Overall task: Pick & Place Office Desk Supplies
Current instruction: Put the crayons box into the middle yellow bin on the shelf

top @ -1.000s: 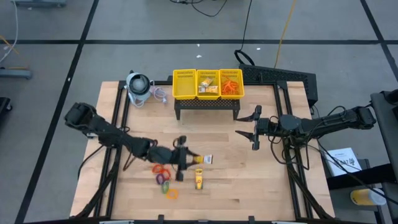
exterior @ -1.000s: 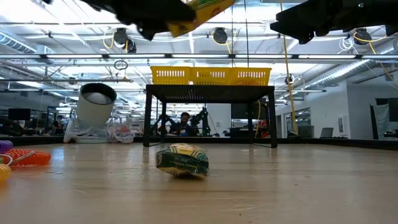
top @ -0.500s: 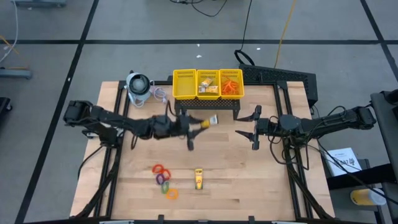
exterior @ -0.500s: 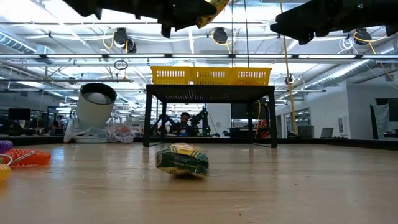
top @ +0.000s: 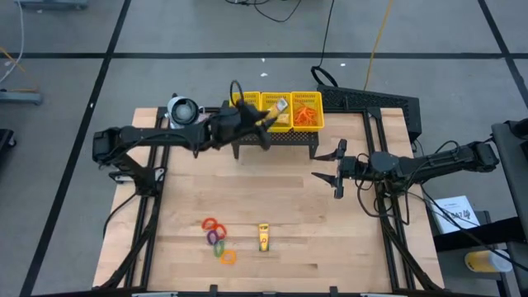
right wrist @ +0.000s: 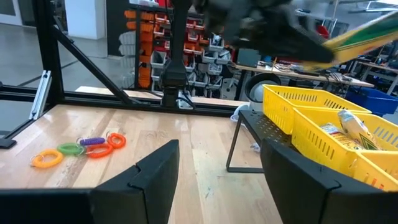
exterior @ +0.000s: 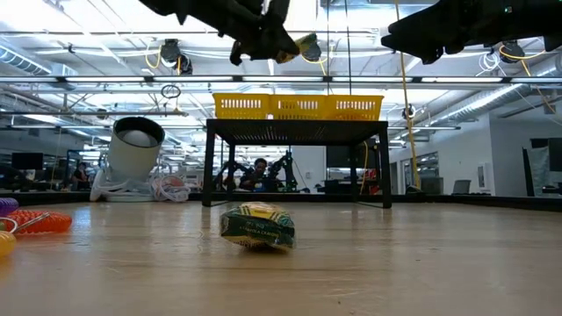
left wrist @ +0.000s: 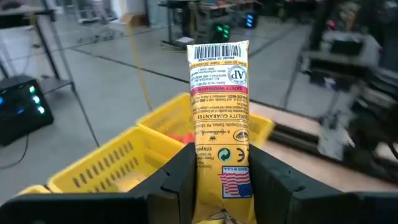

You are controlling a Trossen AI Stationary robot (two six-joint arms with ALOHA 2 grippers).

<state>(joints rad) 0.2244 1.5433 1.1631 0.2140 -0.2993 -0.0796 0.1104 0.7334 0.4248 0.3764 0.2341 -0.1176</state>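
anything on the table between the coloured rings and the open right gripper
One crayon packet near the rings; otherwise bare wood up to the right gripper, per the high view.

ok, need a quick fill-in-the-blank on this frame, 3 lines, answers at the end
1. The left gripper holds a crayon packet above the yellow ____.
2. The right gripper's fingers stand ____, holding nothing.
3. The rubber bands fill the basket's ____ compartment in the high view.

Missing words: basket; open; right
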